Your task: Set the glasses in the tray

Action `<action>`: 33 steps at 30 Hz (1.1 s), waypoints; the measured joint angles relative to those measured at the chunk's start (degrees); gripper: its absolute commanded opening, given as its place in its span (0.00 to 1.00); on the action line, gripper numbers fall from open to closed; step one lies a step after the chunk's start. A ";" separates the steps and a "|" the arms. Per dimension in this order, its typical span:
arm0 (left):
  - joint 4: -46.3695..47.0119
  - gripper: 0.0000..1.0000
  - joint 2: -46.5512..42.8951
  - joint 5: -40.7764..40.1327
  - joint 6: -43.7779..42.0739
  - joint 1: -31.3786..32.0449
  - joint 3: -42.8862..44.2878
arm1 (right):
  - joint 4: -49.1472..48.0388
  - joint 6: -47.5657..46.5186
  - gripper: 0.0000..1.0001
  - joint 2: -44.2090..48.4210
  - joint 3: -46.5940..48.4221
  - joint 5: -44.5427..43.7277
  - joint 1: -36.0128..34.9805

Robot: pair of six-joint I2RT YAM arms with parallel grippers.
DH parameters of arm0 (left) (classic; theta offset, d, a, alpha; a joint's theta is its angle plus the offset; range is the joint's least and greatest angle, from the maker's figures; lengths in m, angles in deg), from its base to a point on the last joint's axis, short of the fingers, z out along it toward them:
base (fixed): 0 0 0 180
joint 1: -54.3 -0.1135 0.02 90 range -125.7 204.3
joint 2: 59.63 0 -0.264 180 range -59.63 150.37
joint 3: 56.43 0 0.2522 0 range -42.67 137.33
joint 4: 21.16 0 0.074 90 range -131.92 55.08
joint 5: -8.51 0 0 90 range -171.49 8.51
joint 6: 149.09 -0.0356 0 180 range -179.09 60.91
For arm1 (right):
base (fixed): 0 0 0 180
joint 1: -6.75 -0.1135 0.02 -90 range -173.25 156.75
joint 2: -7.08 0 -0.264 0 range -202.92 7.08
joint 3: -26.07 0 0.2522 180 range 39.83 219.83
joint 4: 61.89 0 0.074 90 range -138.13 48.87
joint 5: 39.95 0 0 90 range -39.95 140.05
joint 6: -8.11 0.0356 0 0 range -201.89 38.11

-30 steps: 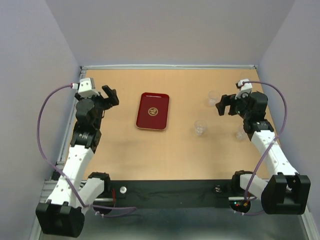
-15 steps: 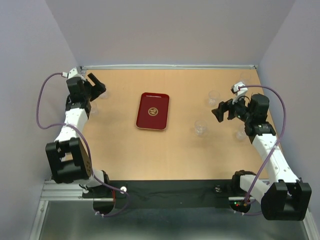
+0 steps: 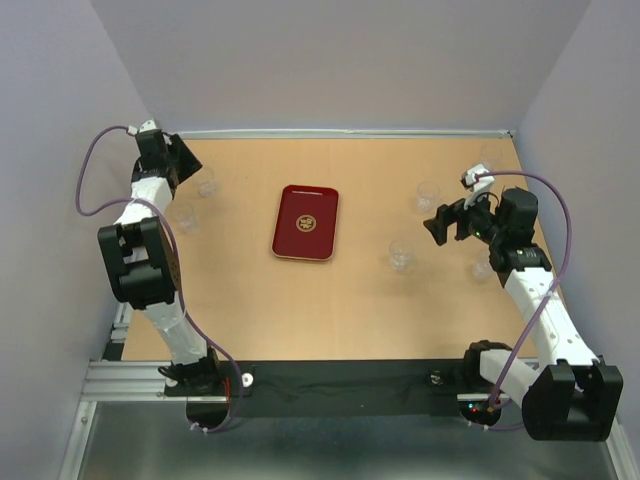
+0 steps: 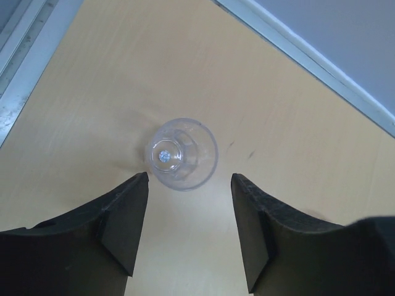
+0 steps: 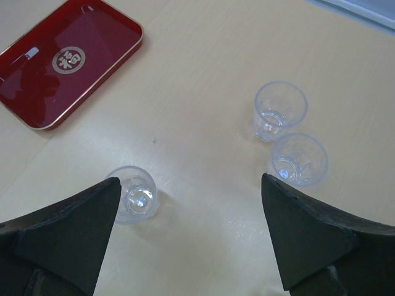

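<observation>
From above, the flat dark red rectangular tray lies empty between the arms, with small clear glass tumblers scattered either side.

Left wrist: the left gripper is partly open and closing, framing one clear tumbler, apparently for a grasp.

Right wrist: the right gripper gapes empty above three tumblers.

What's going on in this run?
Two arms are set up to load clear glasses into the red tray, which holds none yet. The left gripper is open at the far left corner, with one glass standing upright just ahead of its fingertips, not gripped. The right gripper is open and empty above the right side, where a lone glass and two glasses close together stand on the table.
</observation>
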 measured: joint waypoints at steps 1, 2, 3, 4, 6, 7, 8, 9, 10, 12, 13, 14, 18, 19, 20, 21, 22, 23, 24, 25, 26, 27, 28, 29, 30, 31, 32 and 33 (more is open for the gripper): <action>-0.33 0.62 0.74 -0.26 -0.15 0.00 0.48 | 0.00 -0.02 1.00 0.00 0.00 -0.09 0.00; -1.18 0.60 2.05 -0.68 -0.39 0.00 1.38 | 0.00 -0.09 1.00 0.00 0.00 -0.26 0.00; -1.99 0.59 3.30 -1.09 -0.66 0.00 2.32 | 0.00 -0.22 1.00 0.00 0.00 -0.37 0.00; -2.67 0.57 4.44 -1.55 -1.01 0.00 3.28 | 0.00 -0.28 1.00 0.00 0.00 -0.61 0.00; -3.91 0.55 6.27 -2.10 -1.51 0.00 4.87 | 0.00 -0.42 1.00 0.00 0.00 -0.92 0.00; -4.24 0.54 7.10 -2.56 -1.66 0.00 5.44 | 0.00 -0.44 1.00 0.00 0.00 -0.98 0.00; -4.63 0.53 7.87 -2.89 -1.88 0.02 5.95 | 0.00 -0.46 1.00 0.00 0.00 -1.14 0.00; -5.11 0.52 8.31 -3.15 -2.08 0.00 6.21 | 0.00 -0.46 1.00 -0.02 0.00 -1.22 0.00; -5.57 0.50 8.72 -3.34 -2.32 0.00 6.49 | 0.00 -0.46 1.00 -0.04 0.00 -1.38 0.00; -6.47 0.47 9.22 -3.67 -2.69 0.00 7.04 | 0.00 -0.48 1.00 -0.04 0.00 -1.62 0.00; -6.80 0.44 9.46 -3.76 -2.82 0.00 7.39 | 0.00 -0.50 1.00 -0.04 0.00 -1.81 0.00; -7.04 0.43 9.79 -3.85 -3.06 0.02 7.93 | 0.00 -0.61 1.00 -0.04 0.00 -1.97 0.00; -7.39 0.38 11.26 -4.04 -3.80 0.02 9.64 | 0.00 -0.83 1.00 -0.04 0.00 -2.49 0.00; -7.43 0.37 11.61 -4.04 -3.93 0.02 9.84 | 0.02 -0.87 1.00 -0.04 0.00 -2.67 0.00; -7.61 0.36 11.96 -4.02 -4.07 0.02 9.99 | 0.00 -0.87 1.00 -0.04 0.00 -2.75 0.00; -7.82 0.36 12.35 -4.04 -4.15 0.02 10.08 | 0.00 -0.90 1.00 -0.04 0.00 -2.89 0.00; -8.00 0.36 12.70 -4.04 -4.31 0.02 10.16 | 0.00 -0.90 1.00 -0.04 0.00 -2.95 0.00; -8.20 0.35 12.94 -4.00 -4.39 0.02 10.16 | 0.00 -0.90 1.00 -0.04 0.00 -3.13 0.00; -8.52 0.34 13.25 -4.02 -4.50 0.02 10.16 | 0.02 -0.94 1.00 -0.04 0.00 -3.19 0.00; -8.74 0.30 13.55 -4.00 -4.66 0.02 10.19 | 0.00 -1.03 1.00 -0.04 0.00 -3.32 0.00; -8.90 0.26 13.68 -4.02 -4.81 0.02 10.19 | 0.02 -1.07 1.00 -0.04 0.00 -3.41 0.00; -9.03 0.23 13.79 -4.00 -4.96 0.02 10.21 | 0.02 -1.09 1.00 -0.04 0.00 -3.52 0.00; -9.33 0.18 13.88 -3.98 -5.05 0.04 10.32 | 0.02 -1.11 1.00 -0.04 0.00 -3.58 0.00; -9.53 0.13 13.92 -4.02 -5.18 0.07 10.45 | 0.00 -1.27 1.00 -0.04 0.00 -3.72 0.00; -9.57 0.09 13.94 -4.02 -5.33 0.07 10.51 | 0.02 -1.29 1.00 -0.04 0.00 -3.74 0.00; -9.92 0.04 13.94 -3.85 -5.42 0.09 10.73 | 0.02 -1.33 1.00 -0.04 0.00 -3.80 0.00; -10.03 0.01 13.94 -3.91 -5.57 0.13 10.86 | 0.02 -1.46 1.00 -0.04 0.00 -3.87 0.00; -10.14 0.00 13.94 -3.85 -5.60 0.24 11.04 | 0.02 -1.51 1.00 -0.04 0.00 -3.93 0.00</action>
